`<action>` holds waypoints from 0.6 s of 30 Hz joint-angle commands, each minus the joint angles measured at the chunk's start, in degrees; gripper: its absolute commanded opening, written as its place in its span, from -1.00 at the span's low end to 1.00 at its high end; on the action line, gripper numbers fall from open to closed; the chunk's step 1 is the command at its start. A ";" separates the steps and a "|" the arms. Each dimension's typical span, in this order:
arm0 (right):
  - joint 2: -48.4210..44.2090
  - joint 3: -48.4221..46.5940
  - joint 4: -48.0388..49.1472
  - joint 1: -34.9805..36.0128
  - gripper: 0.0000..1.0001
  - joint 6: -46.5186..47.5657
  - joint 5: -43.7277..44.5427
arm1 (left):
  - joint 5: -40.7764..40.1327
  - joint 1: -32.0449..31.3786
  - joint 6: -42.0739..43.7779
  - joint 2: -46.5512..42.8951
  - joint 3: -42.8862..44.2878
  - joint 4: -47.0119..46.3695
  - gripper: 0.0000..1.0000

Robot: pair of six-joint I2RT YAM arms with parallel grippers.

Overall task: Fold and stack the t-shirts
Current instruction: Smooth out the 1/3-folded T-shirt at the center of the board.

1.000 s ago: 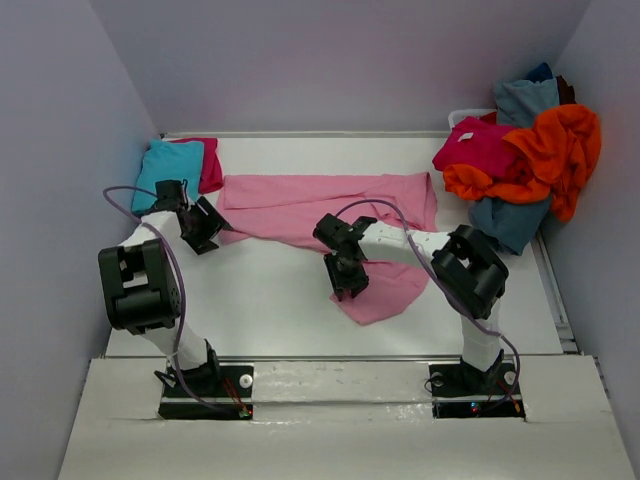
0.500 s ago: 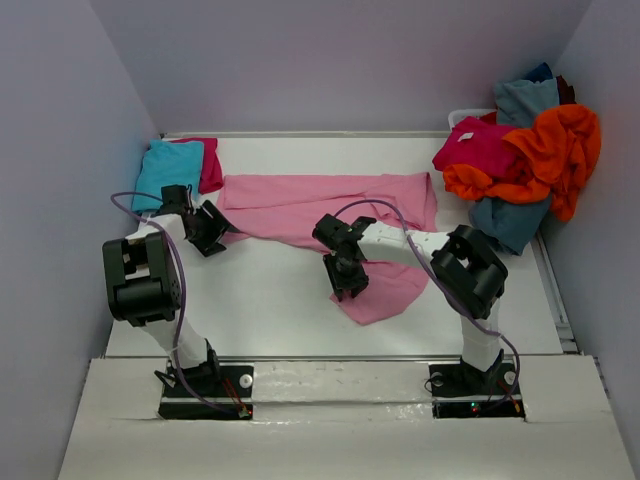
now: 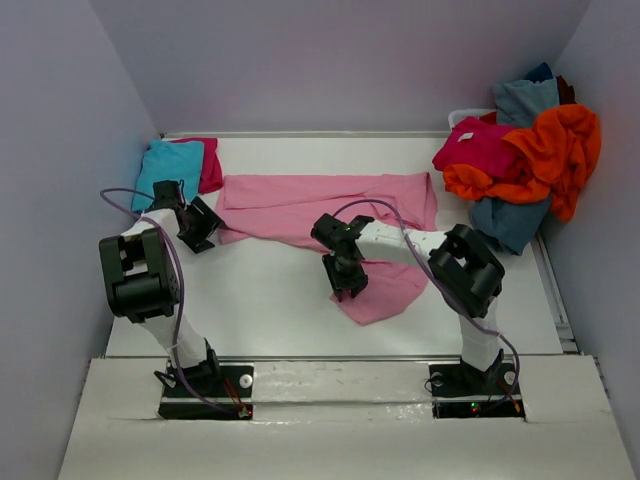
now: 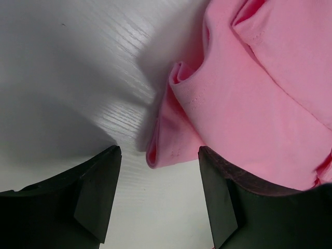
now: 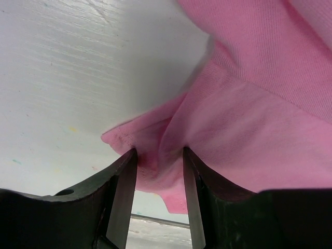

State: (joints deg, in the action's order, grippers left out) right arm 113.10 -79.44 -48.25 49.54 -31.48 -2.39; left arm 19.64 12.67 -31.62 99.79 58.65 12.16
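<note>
Overhead view: one light pink t-shirt (image 3: 320, 203) lies across the middle of the surface (image 3: 270, 300), running from 9 o'clock to 3 o'clock, with one flap drooping toward 5 o'clock. At the 10 o'clock corner, one turquoise t-shirt (image 3: 168, 168) lies folded on one magenta t-shirt (image 3: 209, 165). At 2 o'clock stands one heap of t-shirts (image 3: 520, 150), overhanging the surface edge. At least five colours are counted in it: magenta, orange, grey-blue, navy and dark brown. The number of garments in it cannot be told. There are two arms and two grippers. The left gripper (image 3: 203, 222) sits at the shirt's 9 o'clock end, and the right gripper (image 3: 346, 285) at the flap. The overhead view does not show the state of either. The left wrist view supplies it: both fingers (image 4: 98, 192) stand wide apart, a folded hem corner lies on the surface between them, and nothing is pinched. The right wrist view shows its two fingers (image 5: 122, 197) part open, with the pink cloth lying unclamped between them and its stitched edge protruding at 9 o'clock.
</note>
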 commanded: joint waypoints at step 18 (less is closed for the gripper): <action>4.24 -0.63 0.35 1.09 -0.08 0.46 0.46 | 1.54 0.43 1.03 1.28 -2.75 -1.26 0.12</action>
State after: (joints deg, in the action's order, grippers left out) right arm 114.24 -80.97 -49.82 49.58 -31.09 -2.35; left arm 20.91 12.86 -31.38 100.25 57.34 11.25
